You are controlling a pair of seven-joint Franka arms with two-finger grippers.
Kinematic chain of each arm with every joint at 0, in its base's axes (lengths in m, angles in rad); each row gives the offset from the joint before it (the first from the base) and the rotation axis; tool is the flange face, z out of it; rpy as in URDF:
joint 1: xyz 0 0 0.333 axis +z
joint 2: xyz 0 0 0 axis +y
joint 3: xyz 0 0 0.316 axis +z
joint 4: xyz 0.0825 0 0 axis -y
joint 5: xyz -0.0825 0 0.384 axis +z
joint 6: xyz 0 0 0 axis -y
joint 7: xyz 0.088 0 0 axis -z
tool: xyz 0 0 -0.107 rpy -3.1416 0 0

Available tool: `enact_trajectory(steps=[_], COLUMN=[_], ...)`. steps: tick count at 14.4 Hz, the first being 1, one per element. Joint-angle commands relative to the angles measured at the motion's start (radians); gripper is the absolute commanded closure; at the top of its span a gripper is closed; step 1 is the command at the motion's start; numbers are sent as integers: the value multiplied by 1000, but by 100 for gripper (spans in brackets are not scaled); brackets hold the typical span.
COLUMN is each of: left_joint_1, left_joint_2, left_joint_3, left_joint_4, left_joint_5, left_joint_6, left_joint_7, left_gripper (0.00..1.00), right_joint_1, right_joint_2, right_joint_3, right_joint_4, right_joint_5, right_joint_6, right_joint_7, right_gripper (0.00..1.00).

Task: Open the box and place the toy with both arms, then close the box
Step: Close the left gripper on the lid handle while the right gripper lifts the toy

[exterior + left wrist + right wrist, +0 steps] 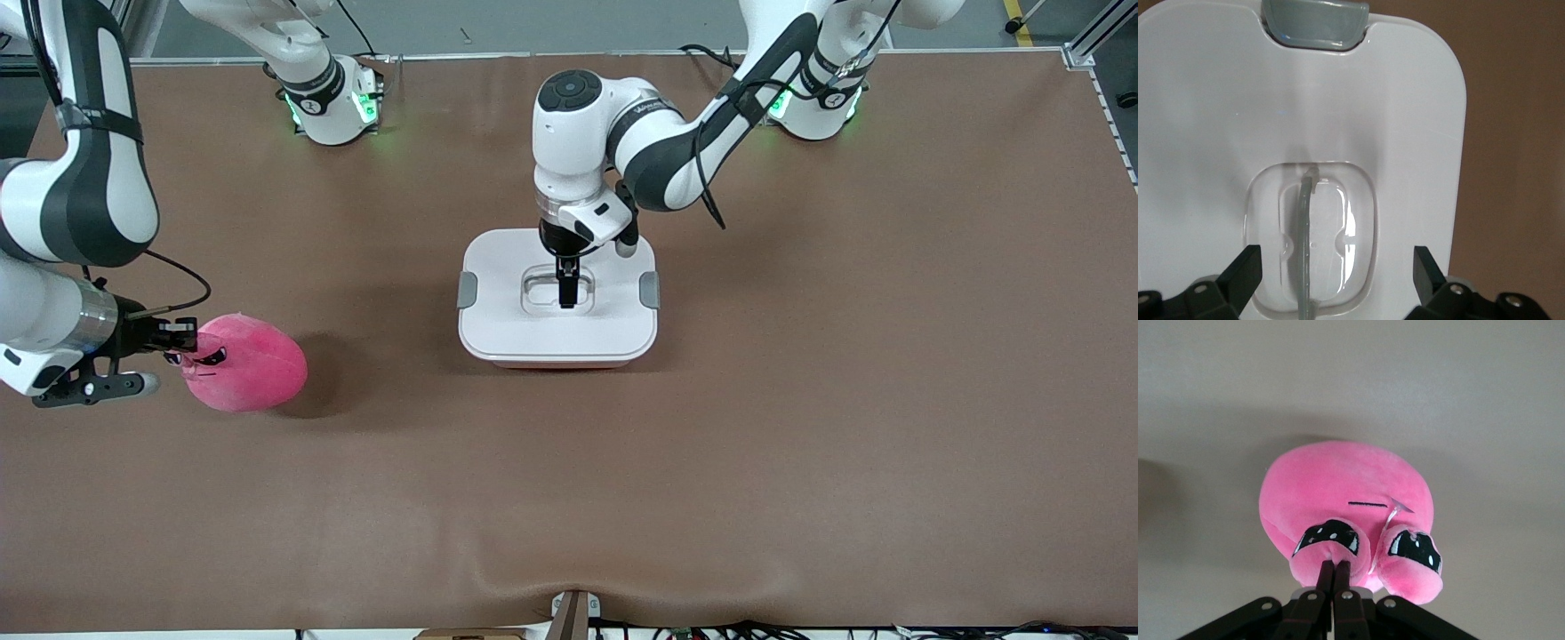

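Observation:
The box stands mid-table with its white lid on; only a thin pink edge of the tub shows below the lid. My left gripper is open above the lid's clear recessed handle, one finger on each side of the handle bar, gripping nothing. The pink plush toy is at the right arm's end of the table. My right gripper is shut on a small pink flap beside the toy's dark eye marks. The toy hangs above the table.
Grey clips sit on both short sides of the lid; one shows in the left wrist view. The brown table stretches bare around the box. Both green-lit arm bases stand along the table edge farthest from the front camera.

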Motion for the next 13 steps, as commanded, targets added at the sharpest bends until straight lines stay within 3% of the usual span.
enact_trajectory(steps=[1,4,7,13], left_joint_1=[-21,-38,-42,-44], left_joint_2=[20,31,49,51], left_joint_3=[3,3,4,7], left_joint_4=[24,24,27,36], left_joint_5=[50,48,48,77], left_joint_6=[9,9,9,9], left_joint_7=[-122,-122,-122,-114], left_gripper=[0,0,0,36], right_joint_1=[31,35,35,28], right_joint_2=[-20,-28,-28,-30], right_joint_3=[1,1,1,-1], right_joint_4=[39,47,47,50], right_joint_5=[-15,-3,-1,-1], right_joint_6=[-53,-83,-86,-86], right_joint_7=[-11,-131,-130,-142], right_gripper=[100,100,100,100])
